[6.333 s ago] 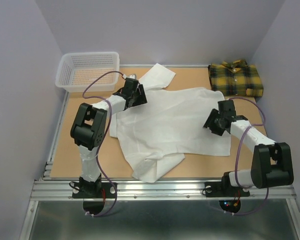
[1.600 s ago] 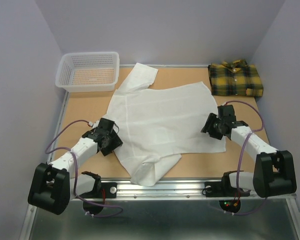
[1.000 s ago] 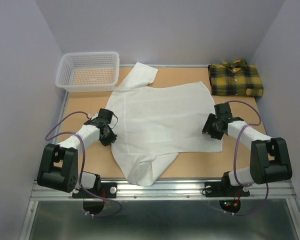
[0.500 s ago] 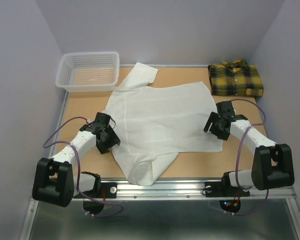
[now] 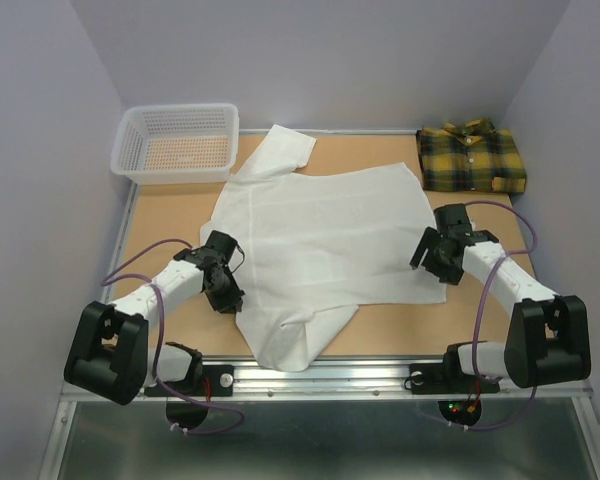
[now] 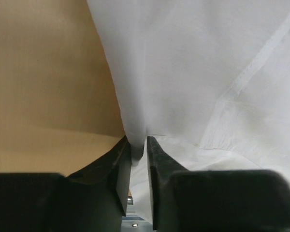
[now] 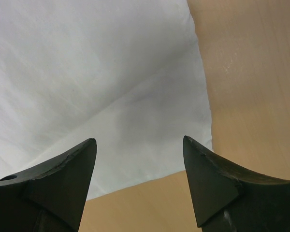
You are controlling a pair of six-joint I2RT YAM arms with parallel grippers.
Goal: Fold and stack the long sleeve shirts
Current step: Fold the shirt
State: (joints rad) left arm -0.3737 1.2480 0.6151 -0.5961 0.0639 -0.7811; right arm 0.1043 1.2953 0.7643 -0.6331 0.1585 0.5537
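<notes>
- Two arms are working one white shirt, which lies spread across the middle of the table, with one sleeve reaching to the far edge beside the basket and a bunched part trailing toward the near edge
- The left fingers have just slid down the shirt's left edge, closer to that near bunch than half a second back
- They're pinched almost together on the cloth now: in the wrist view the left fingers squeeze a fold of white hem up between their tips
- The right fingers stand wide apart over the shirt's near right corner and hold nothing; from the wrist view the right fingers frame flat cloth and bare table
- That right arm has barely shifted over the last second, only a small drift toward the near side
- Compared with six seconds back the shirt is about as flat: the left arm was up by the far sleeve then and the body already lay smooth, while now its edges run slightly straighter
- So the spreading looks about finished, and the left pinch reads as the start of the first fold, though the right side has yet to take hold
- The plaid shirt sits folded in the far right corner, well apart and unmoved
- My read is that the white one still needs all its folds before it can be stacked with the plaid
- With only one edge gripped, a pull now could drag the whole shirt askew
</notes>
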